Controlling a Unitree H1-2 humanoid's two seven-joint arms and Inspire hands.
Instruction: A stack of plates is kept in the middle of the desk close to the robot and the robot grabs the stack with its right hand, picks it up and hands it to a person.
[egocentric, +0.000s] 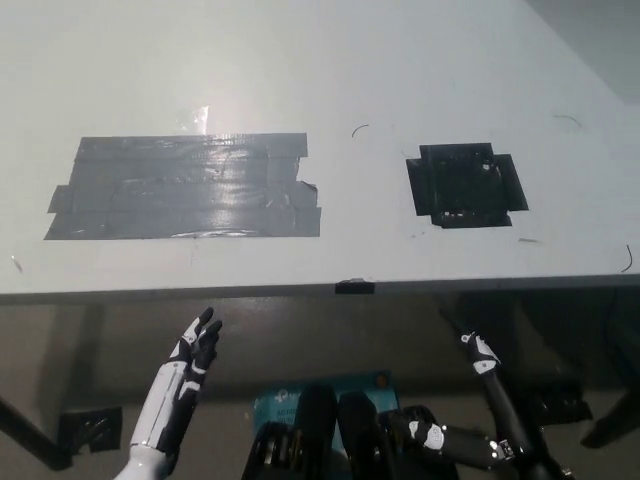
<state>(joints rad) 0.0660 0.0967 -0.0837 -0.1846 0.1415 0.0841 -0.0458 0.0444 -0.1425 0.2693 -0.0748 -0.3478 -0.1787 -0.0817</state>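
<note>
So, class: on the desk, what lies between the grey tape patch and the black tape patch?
In the head view, only bare white desk lies between the grey tape patch and the black tape patch, apart from a thin dark curl near its far side.

No text can be read; the print on the blue card (280, 405) below the desk edge is too blurred.

Right hand (485, 415) — mostly in view below desk edge — palm unseen.
</note>
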